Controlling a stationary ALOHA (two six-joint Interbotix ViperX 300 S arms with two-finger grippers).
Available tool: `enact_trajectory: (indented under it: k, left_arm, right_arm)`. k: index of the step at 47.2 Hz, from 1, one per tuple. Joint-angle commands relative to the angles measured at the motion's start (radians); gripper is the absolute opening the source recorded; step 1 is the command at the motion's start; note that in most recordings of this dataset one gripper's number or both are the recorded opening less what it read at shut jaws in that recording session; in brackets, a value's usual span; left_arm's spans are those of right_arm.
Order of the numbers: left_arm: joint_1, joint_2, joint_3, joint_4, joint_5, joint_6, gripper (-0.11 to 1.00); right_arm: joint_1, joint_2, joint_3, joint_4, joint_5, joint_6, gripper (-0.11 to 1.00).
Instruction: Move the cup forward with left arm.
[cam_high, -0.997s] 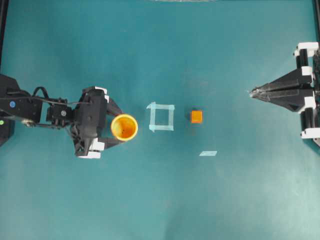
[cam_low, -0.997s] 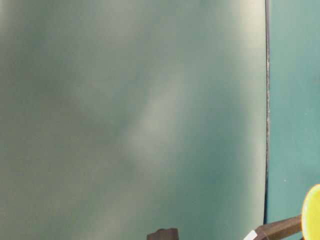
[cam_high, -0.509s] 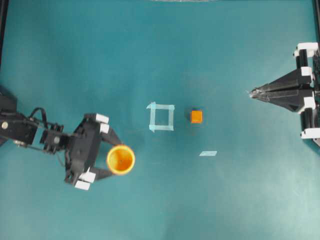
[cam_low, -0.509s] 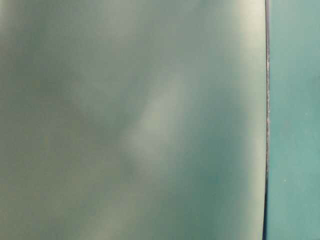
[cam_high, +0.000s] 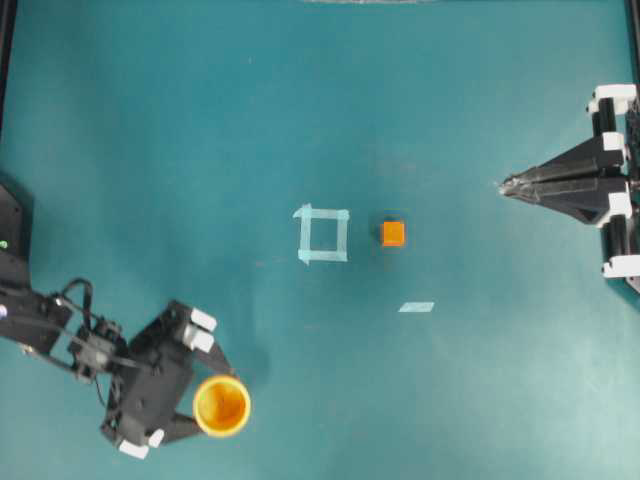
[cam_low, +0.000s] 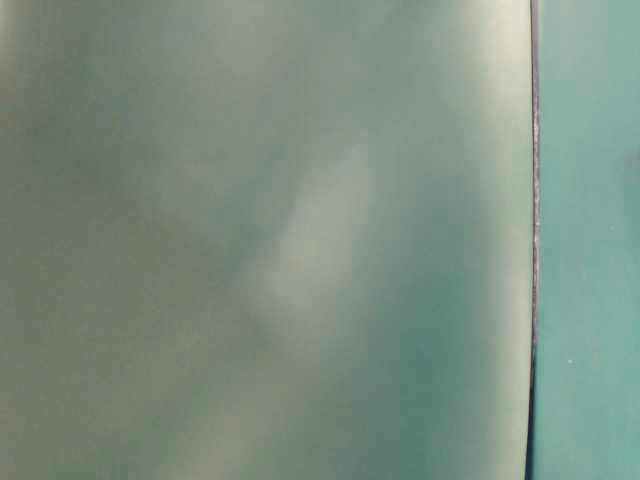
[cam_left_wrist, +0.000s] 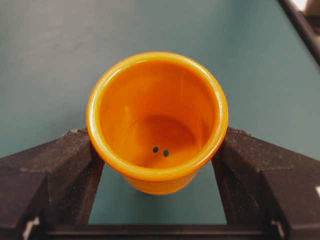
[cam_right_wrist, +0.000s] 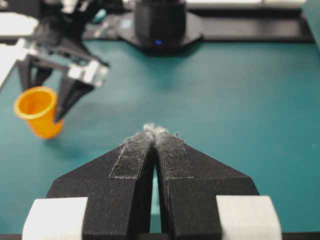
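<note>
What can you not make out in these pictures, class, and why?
- Table-level view: most of it; a blur fills all but the right side.
- Left wrist view: the cup's underside, hidden by the cup itself; left tool fingertips, behind the cup.
- Overhead view: right tool arm, cut off by the edge.

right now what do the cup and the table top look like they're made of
The cup looks like moulded plastic: smooth, glossy orange walls with a rolled yellow rim that catches light, and two small dark dots at its bottom, maybe holes. The table top looks like a matte teal mat or painted board: even colour, soft sheen, no grain. Which one is unclear.
</note>
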Motion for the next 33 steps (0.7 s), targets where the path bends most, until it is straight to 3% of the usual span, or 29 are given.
enact_trajectory:
  k: [1,14,33]
  left_arm:
    - [-0.032,0.003,-0.048,-0.002,0.012,0.002,0.66]
    - [-0.106,0.018,-0.077,0.0,0.074,0.002,0.66]
    - [-0.114,0.018,-0.077,0.0,0.078,0.002,0.66]
  right_arm:
    - [-0.002,0.003,-0.031,0.003,-0.005,0.005,0.0]
    - [-0.002,0.002,-0.032,0.003,-0.005,0.006,0.0]
    - [0.0,0.002,-0.031,0.003,-0.003,0.023,0.0]
